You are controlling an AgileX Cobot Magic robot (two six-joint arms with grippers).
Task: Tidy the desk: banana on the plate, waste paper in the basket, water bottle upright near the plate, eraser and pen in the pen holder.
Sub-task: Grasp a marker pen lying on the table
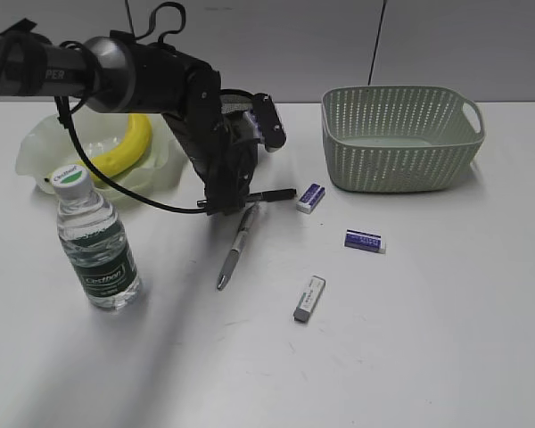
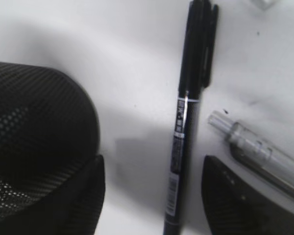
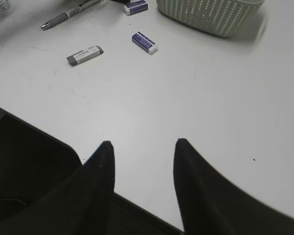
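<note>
On the desk, the banana lies in the plate at the far left edge. The water bottle stands upright before it, label unreadable. At centre, the left gripper straddles a black pen, fingers apart, gripping nothing. The basket sits far right. The right gripper hovers half-open and empty over the bare near edge.

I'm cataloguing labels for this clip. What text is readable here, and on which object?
Nothing reads clearly.
water bottle: cap and label print too small.
Black marker: barrel print blurred.
Blue-sleeved erasers: lettering illegible.
Left arm: partial white letters, unreadable.
</note>
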